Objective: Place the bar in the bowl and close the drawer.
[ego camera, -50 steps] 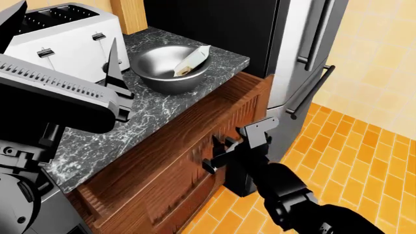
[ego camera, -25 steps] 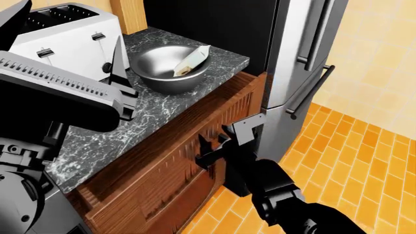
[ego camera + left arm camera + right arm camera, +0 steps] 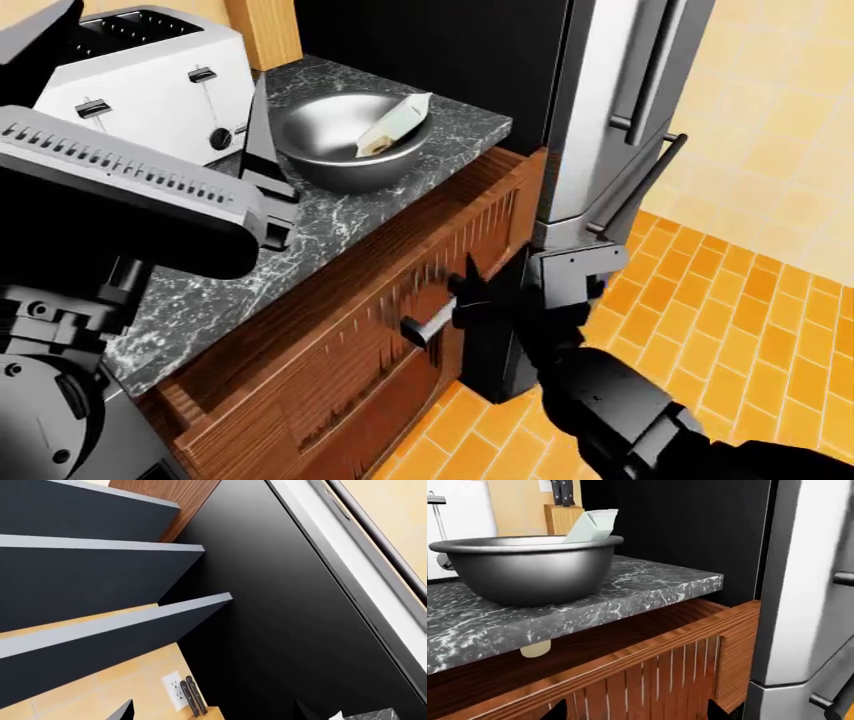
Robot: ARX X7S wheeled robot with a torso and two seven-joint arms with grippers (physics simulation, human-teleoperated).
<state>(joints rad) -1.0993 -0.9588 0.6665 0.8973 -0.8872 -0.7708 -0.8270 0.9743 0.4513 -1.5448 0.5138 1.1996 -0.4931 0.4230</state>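
first, the left wrist view: dark slanted panels with pale edges fill most of it, beside a tall black surface. a wall outlet [image 3: 175, 690] and two dark knife handles [image 3: 192, 696] in a wooden block show small at one edge. the left claw's fingers are barely in view, so i cannot tell whether it is released or clenched.

next, the head view: a white toaster [image 3: 147, 75] stands at the back left of the dark marble bench [image 3: 334, 225]. the steel bowl [image 3: 344, 138] sits just beside it, near the bench's far corner. the bar [image 3: 392, 126] lies inside the bowl, tilted, its upper end leaning on the far rim. the left claw [image 3: 267, 180] hangs over the bench near the toaster, seen edge-on, its state unclear. below the bench, the drawer [image 3: 400, 280] stands partly pulled out. the right claw [image 3: 501, 295] is at the drawer front, by the end of the silver handle [image 3: 427, 325]; its grip cannot be told. a steel refrigerator [image 3: 614, 110] stands to the right.

lastly, the right wrist view: the bowl [image 3: 527, 567] rests on the bench [image 3: 627, 592] with the bar [image 3: 590, 525] poking above its rim. the open drawer [image 3: 647, 655] juts out beneath, a short white cylinder [image 3: 535, 649] inside it.
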